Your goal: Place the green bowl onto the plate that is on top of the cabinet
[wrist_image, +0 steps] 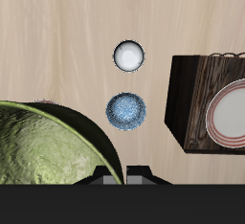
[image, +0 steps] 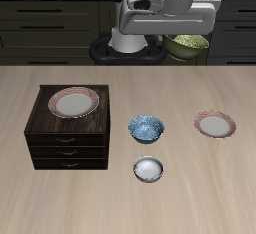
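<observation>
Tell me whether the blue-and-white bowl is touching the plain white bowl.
Apart. The exterior view shows a strip of bare table between the blue-and-white bowl and the plain white bowl; the wrist view shows the same gap.

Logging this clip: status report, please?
Pincer raised, green bowl close against it, grasp unconfirmed. Plate on cabinet bare. Nothing blocking.

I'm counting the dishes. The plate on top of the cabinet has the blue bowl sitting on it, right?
Not quite. The plate on top of the cabinet has nothing on it. The blue bowl sits on the table beside the cabinet, as the exterior view shows.
</observation>
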You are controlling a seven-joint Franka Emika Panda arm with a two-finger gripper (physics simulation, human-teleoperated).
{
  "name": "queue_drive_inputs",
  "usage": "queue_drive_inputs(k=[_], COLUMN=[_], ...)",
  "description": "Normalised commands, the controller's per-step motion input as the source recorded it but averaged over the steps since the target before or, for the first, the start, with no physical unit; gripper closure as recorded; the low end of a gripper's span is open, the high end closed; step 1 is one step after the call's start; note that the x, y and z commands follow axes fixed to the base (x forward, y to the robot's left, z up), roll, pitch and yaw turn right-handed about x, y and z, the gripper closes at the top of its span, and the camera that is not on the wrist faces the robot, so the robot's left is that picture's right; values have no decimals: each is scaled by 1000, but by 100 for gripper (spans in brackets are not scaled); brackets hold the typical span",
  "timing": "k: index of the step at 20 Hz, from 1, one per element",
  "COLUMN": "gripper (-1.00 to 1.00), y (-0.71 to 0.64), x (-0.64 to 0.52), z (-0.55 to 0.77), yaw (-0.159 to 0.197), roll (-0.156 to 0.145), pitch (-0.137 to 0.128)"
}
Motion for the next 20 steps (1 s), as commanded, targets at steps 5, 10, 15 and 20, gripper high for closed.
queue_drive_inputs(k=[5, 10, 15, 20], gripper=[100, 100, 100, 100], y=[-505, -646, -449, -535], x=[-69, -81, -125, -179], z=[98, 269, 124, 97], yaw=[-7, -43, -17, 26], roll=[-28, -22, 1, 5], pitch=[-4, -27, -11, -36])
